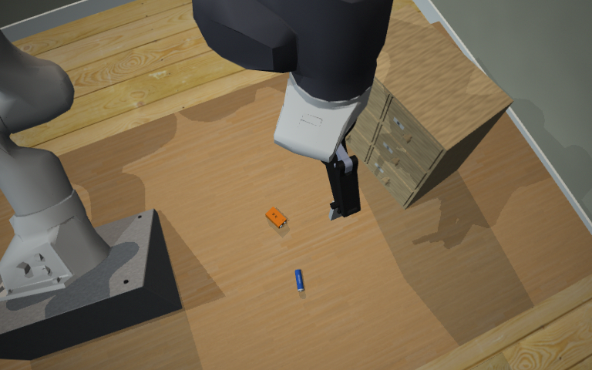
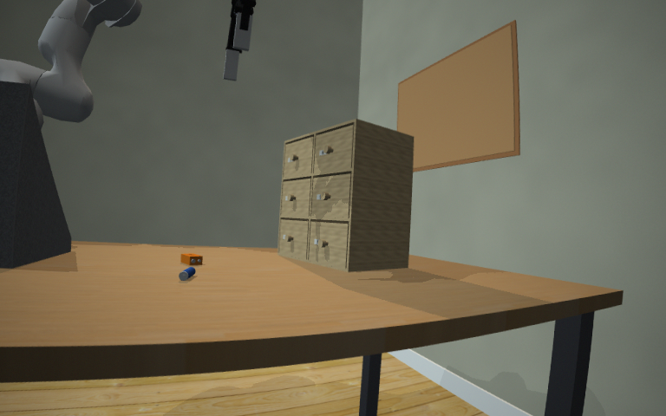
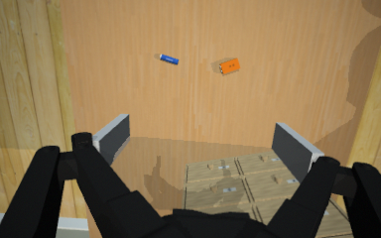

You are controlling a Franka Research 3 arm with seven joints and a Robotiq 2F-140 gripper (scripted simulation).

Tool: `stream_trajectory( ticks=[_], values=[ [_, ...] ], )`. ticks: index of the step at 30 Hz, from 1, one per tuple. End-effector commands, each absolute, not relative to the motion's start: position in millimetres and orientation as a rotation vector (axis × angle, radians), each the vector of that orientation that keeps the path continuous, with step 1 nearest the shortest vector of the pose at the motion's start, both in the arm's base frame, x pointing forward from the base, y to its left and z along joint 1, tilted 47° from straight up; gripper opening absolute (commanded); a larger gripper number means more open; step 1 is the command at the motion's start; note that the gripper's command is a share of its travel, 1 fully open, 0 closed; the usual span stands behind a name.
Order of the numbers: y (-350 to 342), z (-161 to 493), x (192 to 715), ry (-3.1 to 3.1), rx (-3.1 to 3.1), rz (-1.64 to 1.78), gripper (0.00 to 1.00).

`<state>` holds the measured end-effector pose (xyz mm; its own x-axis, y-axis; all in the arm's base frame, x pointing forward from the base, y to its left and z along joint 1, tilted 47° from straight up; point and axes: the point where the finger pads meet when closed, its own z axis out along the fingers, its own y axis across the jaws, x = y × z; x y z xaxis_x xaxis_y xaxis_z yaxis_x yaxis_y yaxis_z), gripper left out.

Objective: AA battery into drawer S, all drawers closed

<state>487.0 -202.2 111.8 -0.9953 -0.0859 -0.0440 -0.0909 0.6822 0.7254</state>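
Note:
The blue AA battery (image 1: 298, 280) (image 2: 186, 273) (image 3: 169, 59) lies flat on the wooden table (image 1: 209, 174) (image 2: 294, 314). The small wooden chest (image 1: 436, 100) (image 2: 380, 196) (image 3: 223, 183) stands at the right, with six drawers in two columns. All of them look pushed in. Their small labels are too small to read. My gripper (image 1: 339, 212) (image 2: 231, 66) (image 3: 201, 131) is open and empty. It hangs high above the table, just in front of the chest's drawer face and well away from the battery.
An orange 9V battery (image 1: 275, 216) (image 2: 191, 258) (image 3: 229, 65) lies on the table a short way from the AA battery, toward the chest. The robot's dark base block (image 1: 109, 279) (image 2: 24, 186) stands at the left. The table edge runs close behind the chest.

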Motion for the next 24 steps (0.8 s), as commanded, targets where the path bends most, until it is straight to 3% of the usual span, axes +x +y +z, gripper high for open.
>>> stream_trajectory(
  ticks=[1,16,24],
  values=[
    [-202.3,111.9,487.1,2.875,-0.151,1.24,1.0],
    [-198.6,110.4,487.4,2.873,-0.16,1.239,1.0],
    [-159.6,94.5,490.1,2.843,-0.252,1.228,1.0]
  ],
)
